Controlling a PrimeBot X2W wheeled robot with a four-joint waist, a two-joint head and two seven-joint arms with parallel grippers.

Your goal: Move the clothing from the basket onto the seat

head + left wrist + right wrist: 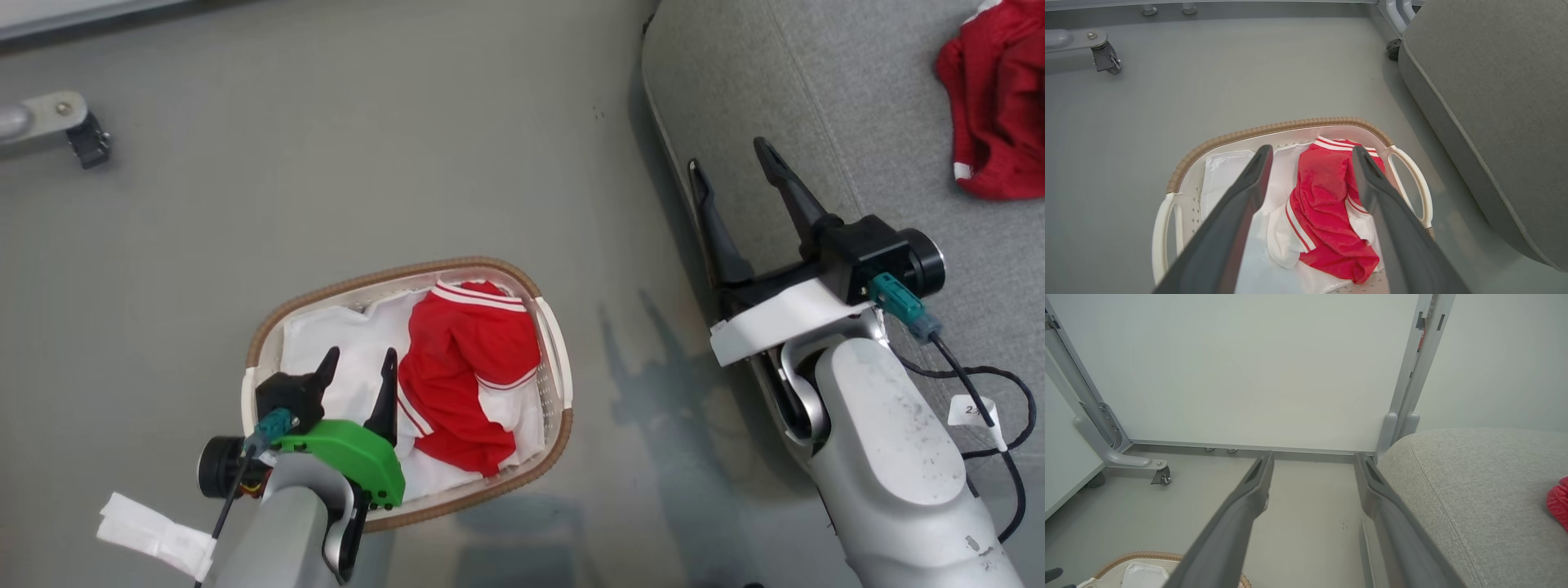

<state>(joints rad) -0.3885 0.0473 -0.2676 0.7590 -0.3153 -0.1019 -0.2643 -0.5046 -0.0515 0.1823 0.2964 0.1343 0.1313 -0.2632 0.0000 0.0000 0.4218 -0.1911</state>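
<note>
Dark fingers [1237, 212] of the left gripper [362, 355] stand spread wide with nothing between them. They hang above the basket [1298, 122], pointing down into it. In the left wrist view the red garment [1327, 204] lies between the two tips, closer to the right-hand finger. The garment is crumpled, with white stripes and trim. It rests on the white liner [347, 327] in the half of the basket nearer the seat [775, 82].

The right gripper [727, 155] is likewise spread and empty. It hovers over the seat's rounded edge, well apart from the basket. A second red garment [996, 106] lies further in on the seat cushion.

Judged state: one garment delivered, one to collect. The left arm is placed for the descent.

Hazards from this position:
- Liner pickup. Garment and liner touch, so a deep closure could pinch both, lifting the liner or dragging the basket across the floor [326, 163].
- Shallow grip. Closing on one top fold of thin fabric could let it slip during the carry.
- Snagging. A trailing hem could catch the rim or the side handle [1423, 185] on the way out.
- Short drop. Early release over the gap between basket and seat puts the garment on the floor.
- Arm conflict. The right arm occupies the seat edge on the likely transfer path
</note>
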